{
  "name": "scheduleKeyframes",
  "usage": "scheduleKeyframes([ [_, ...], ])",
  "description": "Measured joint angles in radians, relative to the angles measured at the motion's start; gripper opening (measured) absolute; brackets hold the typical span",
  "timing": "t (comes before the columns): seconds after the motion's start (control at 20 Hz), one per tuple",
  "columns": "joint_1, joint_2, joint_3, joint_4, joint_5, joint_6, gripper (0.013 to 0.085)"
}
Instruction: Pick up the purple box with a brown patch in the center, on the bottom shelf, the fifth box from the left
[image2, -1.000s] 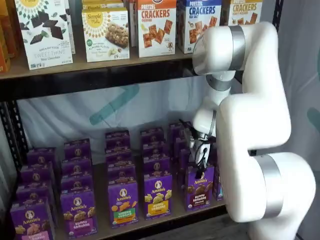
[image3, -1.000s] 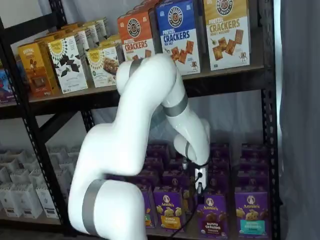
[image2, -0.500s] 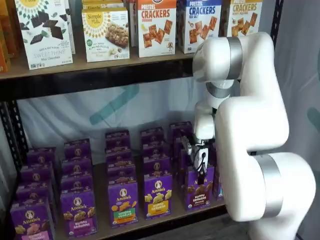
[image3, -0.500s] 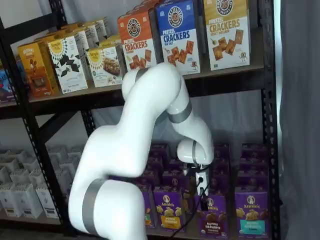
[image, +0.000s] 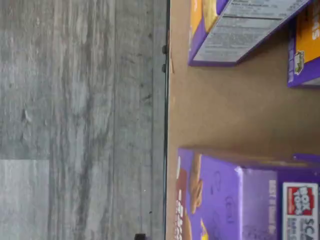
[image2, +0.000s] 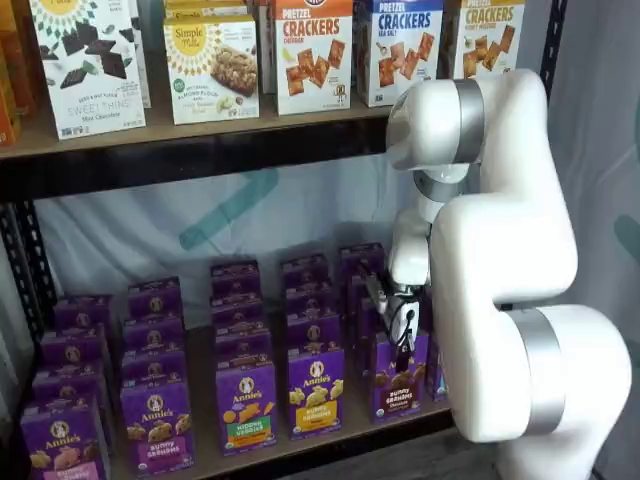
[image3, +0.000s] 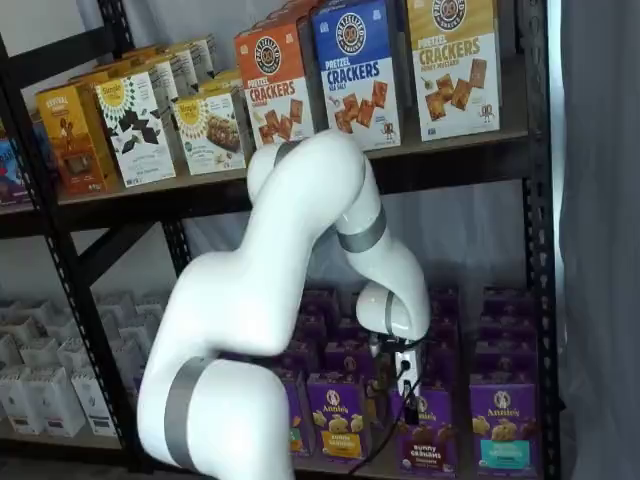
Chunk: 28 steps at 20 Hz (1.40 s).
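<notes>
Purple box (image2: 397, 376), with its brown crackers at centre, stands upright at the front edge of the bottom shelf (image2: 205, 455), and the pincer (image2: 403, 338) hangs right over its top. In both shelf views the pincer's white body and dark fingers come down onto the box's upper edge, with a black cable looping beside them. Whether the fingers are spread or closed on the box I cannot tell: they are small, dark and partly lost against the purple cartons behind.

Just left of the purple box, a carton with a yellow band (image2: 316, 391) stands in the same front row; left of that one is a carton with an orange-and-green band (image2: 247, 407). More purple cartons fill the rows behind the purple box.

In a shelf view the purple box (image3: 427, 431) sits between the yellow-band carton (image3: 340, 417) and a teal-band carton (image3: 503, 423).

The wrist view shows the tan shelf board (image: 235, 115), its dark front edge, grey floor (image: 80, 115) beyond, and purple cartons (image: 240, 200) seen close.

Above, the white arm (image2: 500, 260) bends down from the cracker boxes (image2: 313, 52) on the upper shelf.
</notes>
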Motion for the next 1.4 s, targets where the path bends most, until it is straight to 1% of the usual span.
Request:
scheduleKeyframes([
  [0.1, -0.001, -0.007, 0.011, 0.041, -0.019, -0.039, 0.069],
  [0.15, -0.002, -0.009, 0.013, 0.047, -0.021, -0.046, 0.069],
  [0.25, -0.005, -0.016, 0.018, 0.047, -0.018, -0.049, 0.061],
  [0.4, -0.008, -0.022, 0.024, 0.027, -0.021, -0.034, 0.061],
  [0.65, -0.005, -0.025, 0.034, 0.024, -0.038, -0.029, 0.061],
  [0.8, 0.0, -0.017, 0.033, -0.006, -0.045, 0.004, 0.061],
  [0.95, 0.007, -0.003, 0.026, -0.021, -0.056, 0.024, 0.061],
  [1.15, 0.014, 0.017, 0.007, -0.003, -0.054, 0.014, 0.061],
  [1.2, 0.014, 0.02, 0.002, -0.002, -0.05, 0.014, 0.057],
  [1.25, 0.014, 0.023, -0.002, -0.003, -0.047, 0.015, 0.057],
  [1.35, 0.014, 0.027, -0.009, -0.012, -0.041, 0.023, 0.049],
  [1.4, 0.014, 0.028, -0.012, -0.017, -0.039, 0.028, 0.049],
])
